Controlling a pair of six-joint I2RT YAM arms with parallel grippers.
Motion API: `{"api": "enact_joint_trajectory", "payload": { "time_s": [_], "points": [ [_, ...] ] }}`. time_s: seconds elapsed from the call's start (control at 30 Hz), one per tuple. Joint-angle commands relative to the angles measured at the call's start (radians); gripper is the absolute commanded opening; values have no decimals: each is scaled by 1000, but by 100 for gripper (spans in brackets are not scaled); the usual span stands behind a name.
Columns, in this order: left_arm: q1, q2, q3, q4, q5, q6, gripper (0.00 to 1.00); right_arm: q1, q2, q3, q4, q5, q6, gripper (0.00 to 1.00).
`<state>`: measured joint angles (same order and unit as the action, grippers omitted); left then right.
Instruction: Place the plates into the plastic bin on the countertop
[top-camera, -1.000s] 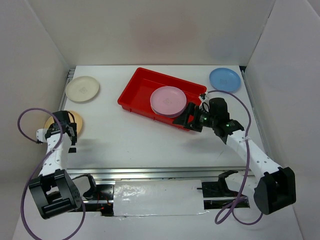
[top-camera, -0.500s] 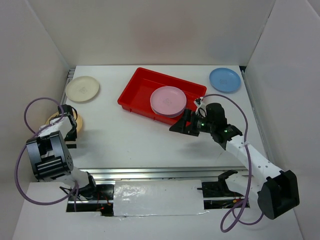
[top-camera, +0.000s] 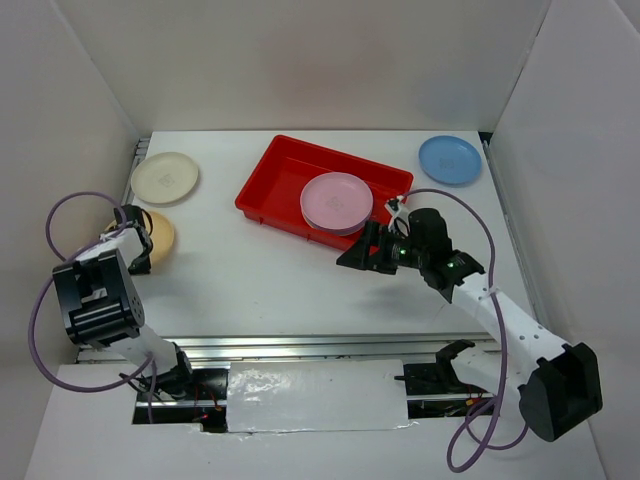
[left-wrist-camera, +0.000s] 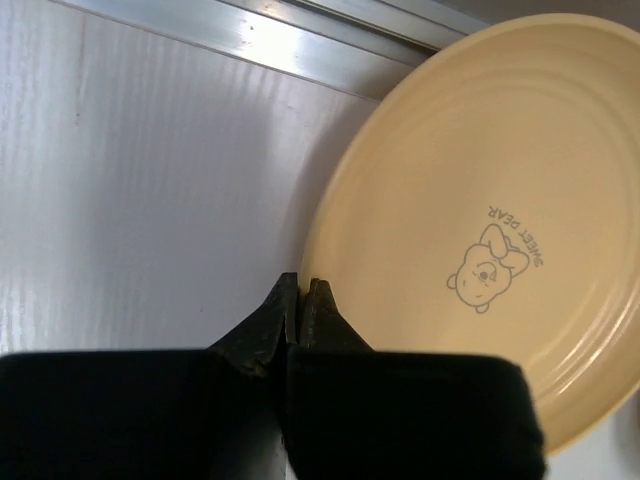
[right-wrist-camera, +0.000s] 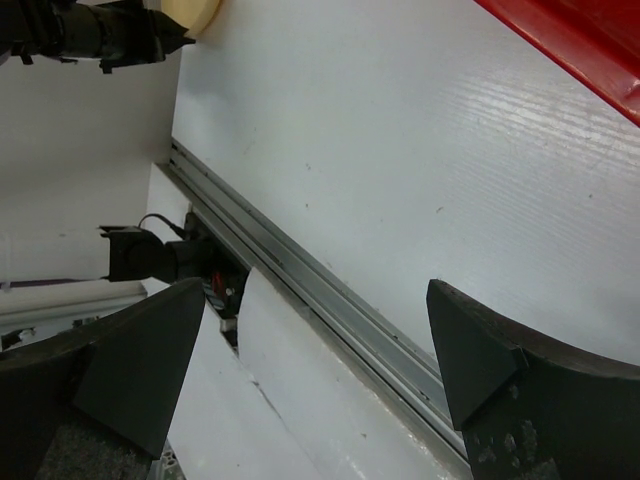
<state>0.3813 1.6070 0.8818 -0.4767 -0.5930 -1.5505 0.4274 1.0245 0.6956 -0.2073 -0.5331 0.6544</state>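
Pink plate (top-camera: 336, 200) is left in bin (top-camera: 268, 178); right gripper (right-wrist-camera: 315, 365), splayed, has been withdrawn; left gripper (left-wrist-camera: 300, 292), clenched, brought to yellow plate (left-wrist-camera: 480, 250).

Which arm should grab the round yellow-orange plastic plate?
Left. The left gripper is beside the round yellow-orange plastic plate; the right gripper is far off, by the red plastic bin.

Wrinkled white sheet (top-camera: 315, 395) lies along the front
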Motion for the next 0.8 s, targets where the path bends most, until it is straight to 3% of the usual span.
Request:
{"api": "enact_joint_trajectory", "payload": {
  "time_s": [0.0, 0.1, 0.23, 0.27, 0.3, 0.33, 0.4, 0.47, 0.5, 0.6, 0.67, 0.77],
  "points": [
    [-10, -2, -44, -78, 45, 23, 0, 8, -55, 56, -15, 36, -25, 100],
    [-50, -106, -67, -188, 42, 6, 0, 8, -70, 74, -29, 47, -24, 100],
    [-90, -377, -90, -290, 51, 26, 0, 7, -72, 105, -50, 54, -27, 100],
    [-107, -437, -115, -248, 61, 68, 0, 2, -69, 110, -55, 58, -30, 100],
    [-148, -491, -130, -182, 111, 211, 0, -1, -70, 116, -63, 62, -30, 100],
    [-175, -592, -153, 27, 161, 298, 0, -7, -67, 119, -66, 77, -29, 100],
    [-275, -666, -205, 189, 308, 441, 0, -33, -70, 117, -70, 100, -19, 100],
    [-349, -633, -128, 240, 349, 509, 0, -55, -72, 127, -104, 188, -9, 100],
    [-436, -558, -83, 231, 364, 539, 0, -85, -75, 130, -121, 221, 4, 100],
    [-554, -387, 141, 256, 468, 688, 0, -162, -87, 145, -177, 318, 8, 100],
    [-623, -81, 371, 187, 622, 787, 0, -200, -102, 159, -214, 352, 4, 100],
    [-682, 124, 671, 84, 684, 854, 0, -288, -115, 176, -248, 346, -10, 100]
  ]
}}
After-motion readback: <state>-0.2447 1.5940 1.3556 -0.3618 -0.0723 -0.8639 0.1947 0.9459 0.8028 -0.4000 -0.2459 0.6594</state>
